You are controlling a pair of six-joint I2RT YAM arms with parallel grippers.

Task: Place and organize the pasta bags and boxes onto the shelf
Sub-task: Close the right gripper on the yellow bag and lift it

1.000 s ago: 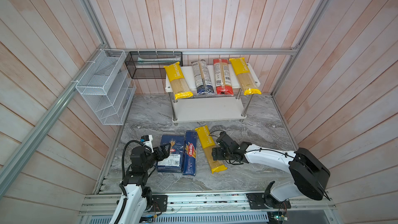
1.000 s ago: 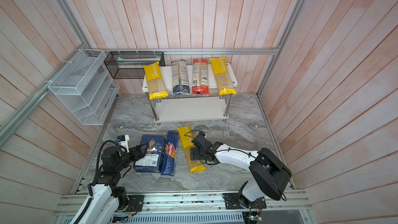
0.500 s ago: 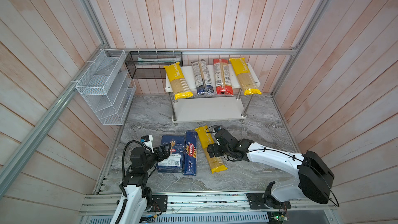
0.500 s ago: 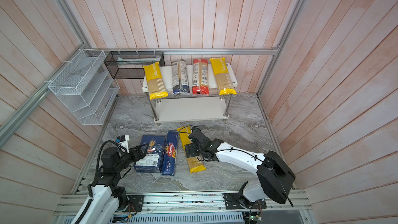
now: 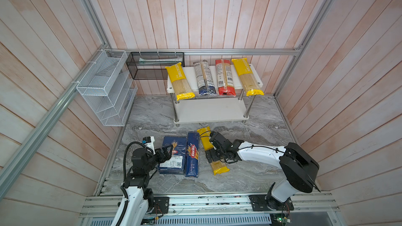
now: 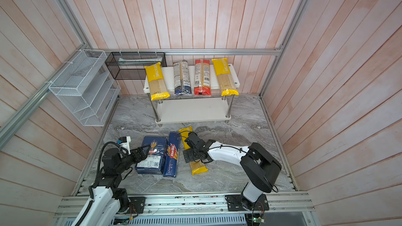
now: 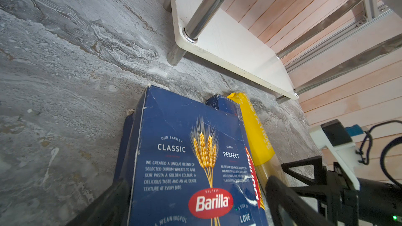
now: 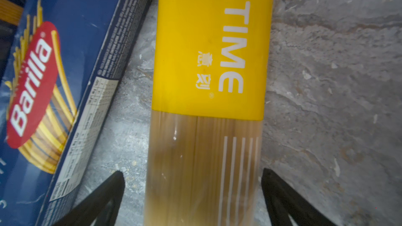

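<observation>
**Change of state.** Over the preceding second the right gripper [image 8: 191, 171] advanced across the tabletop [image 5: 250, 170] toward the left arm's side. It came to a position above the yellow bag [image 5: 220, 167] lying there, and its jaws widened to their fullest spread in the same interval. No package changed place. The yellow bag, the narrow spaghetti box [image 5: 192, 154] and the wide box [image 5: 174, 155] lay side by side in front of the shelf [image 5: 208, 111], as before.

**Meaning for the task.** Four shelved bags [image 5: 204, 79] already lay across the upper board (two yellow at the ends, one dark blue and one red between them). The lower board was bare, and three items remained to be shelved. The step in hand was judged to be the pick-up approach on the last loose bag, with the grasp not yet made.

**Right gripper.** It was wide open and held nothing. In the right wrist view its fingertips [image 8: 118, 173] stood one on each side of the yellow bag, at the clear section just past the yellow print. Neither was seen pressing on it.

**Left gripper** [image 5: 166, 151]. It was positioned at the wide box's edge nearest its own arm. In the left wrist view a finger showed on each side of the box, but they were wide open and did not clamp it.
</observation>
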